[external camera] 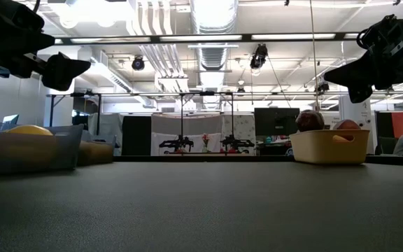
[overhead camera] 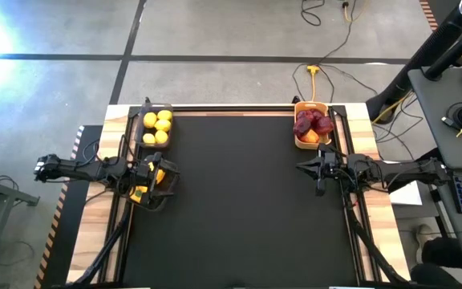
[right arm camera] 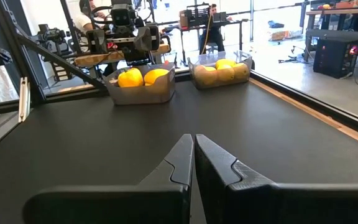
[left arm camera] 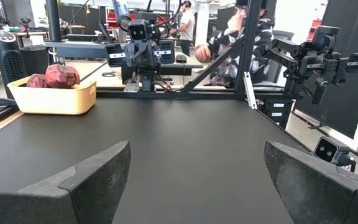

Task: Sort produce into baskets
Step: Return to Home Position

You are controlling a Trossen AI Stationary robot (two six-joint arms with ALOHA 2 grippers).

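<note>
**Left gripper** [left arm camera: 197, 149]: spread wide, with nothing between the fingers. It is held above the left side of the mat [overhead camera: 239, 217], over a grey bin [right arm camera: 138, 92]. Yellow pieces [right arm camera: 143, 76] are seen in this bin; whether they are lemons or peppers cannot be told. Past it, toward the far edge of the table, the black bin [overhead camera: 157, 105] is found filled with lemons [overhead camera: 157, 127].

**Right gripper** [right arm camera: 193, 142]: fingers pressed together, nothing held. It is held above the right side of the mat and pointed across at the left arm. The yellow basket [left arm camera: 55, 99] lies near it toward the far edge, off to one side of the pointing line. Red produce [left arm camera: 61, 76] is heaped in the basket.

**Relation noted:** no loose piece is seen on the mat between the arms. Every piece in view lies inside a container.
- The yellow lots are nearer the left arm, and the red lot is nearer the right.
- The long axes of the black bin and the yellow basket run near-to-far, crosswise to both arms.

**Judgement:** sorting is taken as complete, and an empty-handed retreat is expected. Only the grey bin under the left gripper is thought to need clearance, so a lift before any swing is advised.
</note>
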